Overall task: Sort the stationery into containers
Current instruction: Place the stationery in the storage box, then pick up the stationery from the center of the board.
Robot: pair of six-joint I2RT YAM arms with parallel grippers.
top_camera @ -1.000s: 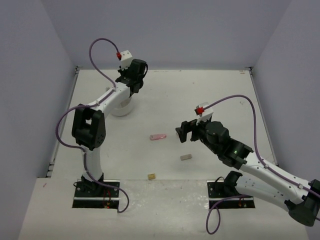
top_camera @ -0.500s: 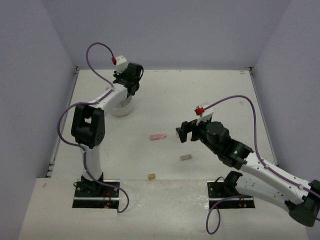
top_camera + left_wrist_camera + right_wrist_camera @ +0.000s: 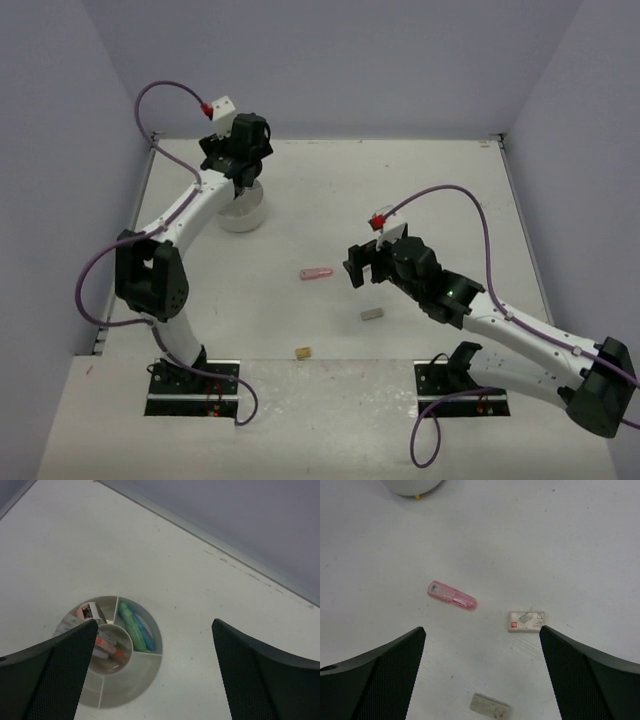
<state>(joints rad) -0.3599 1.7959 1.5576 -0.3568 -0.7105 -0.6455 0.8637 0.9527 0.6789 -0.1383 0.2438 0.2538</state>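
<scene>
The white round tub (image 3: 243, 214) stands at the back left. My left gripper (image 3: 241, 178) hangs open just above it, nothing between its fingers. In the left wrist view the tub (image 3: 145, 677) holds a green piece (image 3: 128, 620) and a blue piece (image 3: 145, 634) in one compartment, and pens (image 3: 107, 648) in its centre cup. My right gripper (image 3: 358, 268) is open over mid-table. A pink clip-like piece (image 3: 451, 595), a labelled eraser (image 3: 526, 621) and a plain beige eraser (image 3: 490, 706) lie on the table below it (image 3: 481, 630), apart from each other.
From above, the pink piece (image 3: 316, 272), the labelled eraser (image 3: 372, 313) and the tan eraser (image 3: 302, 351) lie between the two arms. Grey walls close in the table on three sides. The tub's lower edge (image 3: 412, 486) shows at the top of the right wrist view.
My left gripper has opened and its wrist has swung left over the tub. The right arm has shifted slightly left. The items on the table have not moved.
</scene>
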